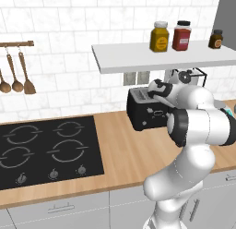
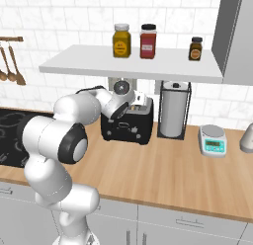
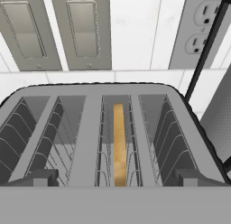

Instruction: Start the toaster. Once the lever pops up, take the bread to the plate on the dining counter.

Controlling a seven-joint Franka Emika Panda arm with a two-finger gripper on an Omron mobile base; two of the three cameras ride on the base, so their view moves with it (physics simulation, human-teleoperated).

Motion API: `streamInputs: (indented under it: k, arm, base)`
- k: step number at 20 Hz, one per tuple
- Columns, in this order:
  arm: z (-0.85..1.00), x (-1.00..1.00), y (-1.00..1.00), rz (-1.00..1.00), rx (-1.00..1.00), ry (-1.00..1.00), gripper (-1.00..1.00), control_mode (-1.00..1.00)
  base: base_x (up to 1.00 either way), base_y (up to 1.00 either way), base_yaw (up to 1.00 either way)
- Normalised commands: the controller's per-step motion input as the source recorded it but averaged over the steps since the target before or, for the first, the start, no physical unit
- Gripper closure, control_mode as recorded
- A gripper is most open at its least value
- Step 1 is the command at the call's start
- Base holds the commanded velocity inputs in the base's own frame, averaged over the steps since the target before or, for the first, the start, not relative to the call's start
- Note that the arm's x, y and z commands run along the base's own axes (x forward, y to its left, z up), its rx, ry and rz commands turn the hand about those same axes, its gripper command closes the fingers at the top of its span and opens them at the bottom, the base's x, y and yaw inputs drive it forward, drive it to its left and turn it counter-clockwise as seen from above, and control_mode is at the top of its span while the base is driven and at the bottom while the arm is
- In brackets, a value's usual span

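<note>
The black toaster [image 1: 146, 113] [image 2: 127, 125] stands on the wood worktop against the tiled wall. In the hand view I look down onto its silver-grey top [image 3: 90, 128] with four wire-lined slots. The bread [image 3: 119, 146] stands edge-on in the third slot from the left, sunk between the wires. My gripper [image 3: 118, 178] [image 1: 156, 90] [image 2: 140, 99] hovers just over the toaster's top, open, its fingertips [image 3: 41, 177] spread wide on both sides of the slots and holding nothing. The plate and the dining counter are out of view.
A white shelf [image 2: 133, 66] with three jars hangs low over the toaster. A paper towel roll [image 2: 174, 109] in a black stand sits to the toaster's right, then a kitchen scale [image 2: 213, 140]. A black hob [image 1: 48, 149] lies left. Wall switches [image 3: 58, 29] and an outlet [image 3: 200, 24] are behind.
</note>
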Motion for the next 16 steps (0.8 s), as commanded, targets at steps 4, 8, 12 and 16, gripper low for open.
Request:
streamInputs:
  k: [4, 8, 12, 16]
  arm:
    - [0.00, 0.00, 0.00, 0.00, 0.00, 0.00, -1.00, -1.00]
    - [0.00, 0.00, 0.00, 0.00, 0.00, 0.00, -1.00, -1.00]
    - [0.00, 0.00, 0.00, 0.00, 0.00, 0.00, -1.00, -1.00]
    - [0.00, 0.00, 0.00, 0.00, 0.00, 0.00, -1.00, -1.00]
  base:
    - [0.00, 0.00, 0.00]
    - [0.00, 0.00, 0.00]
    - [0.00, 0.00, 0.00]
    - [0.00, 0.00, 0.00]
